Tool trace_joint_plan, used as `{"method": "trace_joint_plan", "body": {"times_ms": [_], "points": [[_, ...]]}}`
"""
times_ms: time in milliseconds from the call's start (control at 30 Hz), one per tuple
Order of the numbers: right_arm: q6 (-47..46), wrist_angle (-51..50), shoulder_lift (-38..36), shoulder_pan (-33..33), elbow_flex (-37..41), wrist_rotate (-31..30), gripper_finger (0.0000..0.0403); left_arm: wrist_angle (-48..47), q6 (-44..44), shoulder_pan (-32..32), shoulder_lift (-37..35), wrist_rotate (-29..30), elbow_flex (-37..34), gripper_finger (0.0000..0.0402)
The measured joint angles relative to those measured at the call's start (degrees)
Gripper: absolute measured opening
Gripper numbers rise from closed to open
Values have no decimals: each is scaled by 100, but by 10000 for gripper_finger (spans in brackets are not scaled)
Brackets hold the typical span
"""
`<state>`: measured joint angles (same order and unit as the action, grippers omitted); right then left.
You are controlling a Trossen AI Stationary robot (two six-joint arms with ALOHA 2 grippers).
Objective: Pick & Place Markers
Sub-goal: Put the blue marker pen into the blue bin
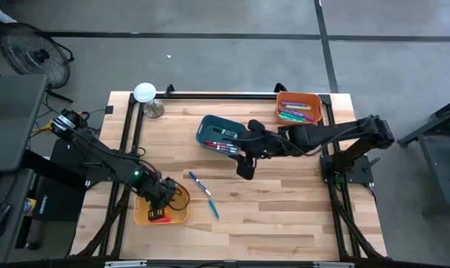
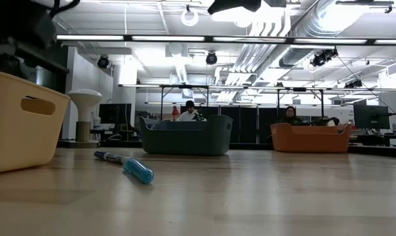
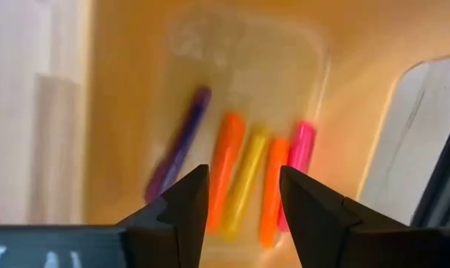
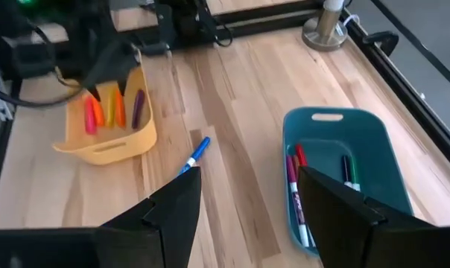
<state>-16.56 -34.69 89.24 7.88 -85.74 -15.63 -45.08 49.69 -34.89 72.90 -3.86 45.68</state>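
Two blue markers lie flat on the wood: one (image 1: 199,182) nearer the table's middle, one (image 1: 212,208) closer to the near edge; the low view shows them (image 2: 110,157) (image 2: 139,172) too. My left gripper (image 3: 243,175) hangs open over the yellow bin (image 1: 182,212), fingers empty, above purple, orange, yellow and pink markers (image 3: 243,179) lying on its floor. My right gripper (image 1: 245,170) is open and empty beside the teal bin (image 1: 210,126), high over the table; its wrist view looks down on a blue marker (image 4: 197,152). The teal bin holds several markers (image 4: 296,197).
An orange bin (image 1: 312,99) with markers stands at the far right corner. A white round-topped object on a metal base (image 1: 145,94) stands at the far left. Black frame rails run along both table sides. Bare wood lies in the middle and near right. People sit beyond the table (image 2: 188,111).
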Motion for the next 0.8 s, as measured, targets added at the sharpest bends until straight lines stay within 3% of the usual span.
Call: {"method": "trace_joint_plan", "body": {"times_ms": [333, 533, 800], "points": [[-437, -825, 50, 2, 1, -31, 211, -1163, -1563, 141, 0, 1974, 1244, 162], [-611, -1634, 45, 66, 1, -90, 211, -1052, -3266, 1149, 51, 1690, 1570, 162], [-925, -2143, 43, 458, 1, -527, 211, -864, -5806, 2389, 730, 968, 1759, 162]]}}
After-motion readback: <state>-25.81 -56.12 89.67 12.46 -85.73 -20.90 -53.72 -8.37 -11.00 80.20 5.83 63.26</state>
